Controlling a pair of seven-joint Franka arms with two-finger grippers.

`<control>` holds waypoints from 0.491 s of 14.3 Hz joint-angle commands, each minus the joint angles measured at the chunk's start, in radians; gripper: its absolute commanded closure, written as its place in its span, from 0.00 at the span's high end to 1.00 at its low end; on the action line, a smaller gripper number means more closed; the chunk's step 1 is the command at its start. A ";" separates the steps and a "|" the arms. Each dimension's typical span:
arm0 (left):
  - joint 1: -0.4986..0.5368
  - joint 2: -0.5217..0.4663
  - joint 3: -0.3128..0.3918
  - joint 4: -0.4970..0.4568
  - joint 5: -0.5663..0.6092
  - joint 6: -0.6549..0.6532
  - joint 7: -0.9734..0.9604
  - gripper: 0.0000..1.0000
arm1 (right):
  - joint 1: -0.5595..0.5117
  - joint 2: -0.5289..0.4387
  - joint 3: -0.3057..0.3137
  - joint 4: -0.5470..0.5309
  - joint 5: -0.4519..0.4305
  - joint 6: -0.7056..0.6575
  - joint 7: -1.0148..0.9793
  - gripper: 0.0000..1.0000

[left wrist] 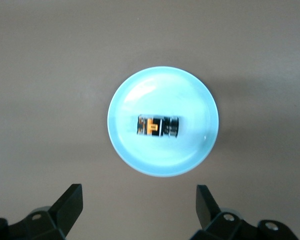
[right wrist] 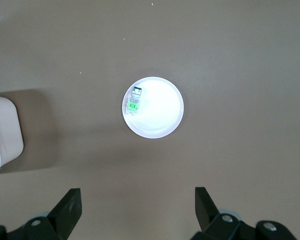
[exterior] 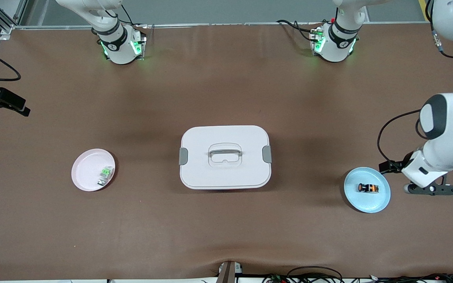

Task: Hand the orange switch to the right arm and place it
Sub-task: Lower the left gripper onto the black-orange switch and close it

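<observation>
Orange switch (exterior: pixel 368 188): lying in blue plate (exterior: pixel 380 201), lower right of front view. Left gripper (left wrist: pixel 138 202): above, fingers wide apart, empty. Right gripper (right wrist: pixel 137 202): likewise wide, empty, over pink plate (right wrist: pixel 165 117).

Brown mat-covered table (exterior: pixel 226 98) under even light, cables along its edge
</observation>
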 commanded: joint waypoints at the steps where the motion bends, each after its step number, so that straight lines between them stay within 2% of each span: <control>1: 0.009 0.043 -0.001 -0.041 0.020 0.131 0.026 1.00 | -0.014 -0.027 0.006 -0.028 0.004 0.007 -0.010 1.00; 7: 0.013 0.148 -0.001 -0.033 0.020 0.232 0.028 1.00 | -0.015 -0.027 0.006 -0.029 0.004 0.006 -0.011 1.00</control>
